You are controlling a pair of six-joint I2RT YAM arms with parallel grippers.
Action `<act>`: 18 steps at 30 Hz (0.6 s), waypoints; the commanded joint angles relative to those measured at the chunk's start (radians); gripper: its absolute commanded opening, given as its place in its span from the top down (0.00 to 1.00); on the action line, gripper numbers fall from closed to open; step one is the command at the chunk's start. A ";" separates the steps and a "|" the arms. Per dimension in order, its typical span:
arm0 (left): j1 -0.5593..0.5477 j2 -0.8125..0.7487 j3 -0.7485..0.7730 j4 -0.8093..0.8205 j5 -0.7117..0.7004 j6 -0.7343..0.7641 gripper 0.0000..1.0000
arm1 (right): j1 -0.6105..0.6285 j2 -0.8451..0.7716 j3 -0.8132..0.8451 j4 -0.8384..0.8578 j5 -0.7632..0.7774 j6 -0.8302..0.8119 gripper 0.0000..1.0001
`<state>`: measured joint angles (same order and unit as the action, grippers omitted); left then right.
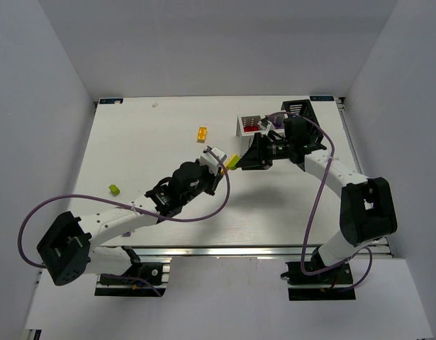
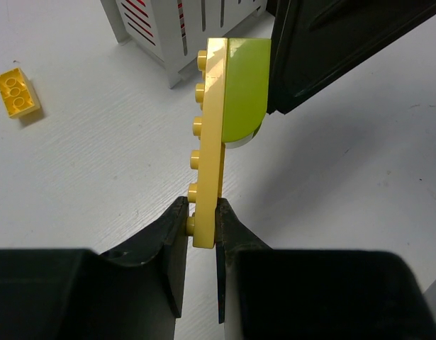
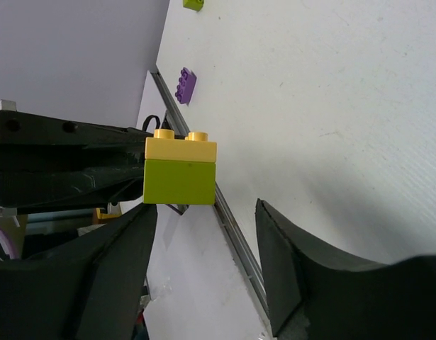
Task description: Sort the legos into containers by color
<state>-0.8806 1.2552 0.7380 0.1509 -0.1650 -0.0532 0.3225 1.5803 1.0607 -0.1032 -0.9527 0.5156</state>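
Two bricks joined: a long yellow plate with a lime brick plugged onto its stud-free side at the far end. Both are in the air, off the desk.
Left pincer: pressed together on the near end of the yellow plate, one finger on the studded face and one on the back. The plate sticks straight out past the tips.
Right pincer: spread, with a finger on either side of the lime brick. One finger is close to it and there is a clear gap at the other. Touching or not: cannot tell.
Position: the pair hangs between the two pincers, ahead of the left tips, with the white box on the desk beyond them.
Handling (judged): hard, light plastic, stiff with no give. The smooth walls look slippery under flat pads. The stud joint holds by friction, so it probably needs a firm pull or a peel.
Where to hold (judged): right pincer on the two flat side walls of the lime brick, close to the joint. The left grip at the very end makes a long lever, so the plate may pivot between the fingers.
Risk: the brick could pop free and fly when the joint lets go.
Elsewhere: a loose yellow brick lies on the desk to the left of the left pincer. A purple brick lies beyond the right tips.
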 commanded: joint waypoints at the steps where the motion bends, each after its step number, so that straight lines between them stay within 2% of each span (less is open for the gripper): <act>1: -0.008 -0.013 0.035 0.029 0.021 -0.011 1.00 | 0.004 -0.013 0.048 0.020 -0.040 -0.008 0.38; 6: -0.008 -0.007 0.040 0.019 0.027 -0.013 1.00 | 0.007 -0.002 0.059 0.059 -0.095 0.020 0.42; 13: -0.008 -0.008 0.041 0.024 0.033 -0.014 1.00 | 0.010 0.001 0.061 0.076 -0.110 0.026 0.40; 16: -0.008 -0.007 0.043 0.022 0.036 -0.017 1.00 | 0.010 0.012 0.062 0.074 -0.110 0.026 0.44; 18: -0.008 -0.008 0.041 0.024 0.036 -0.017 1.00 | 0.012 0.015 0.064 0.076 -0.113 0.026 0.50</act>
<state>-0.8814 1.2552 0.7406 0.1524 -0.1463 -0.0616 0.3264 1.5833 1.0836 -0.0563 -1.0298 0.5369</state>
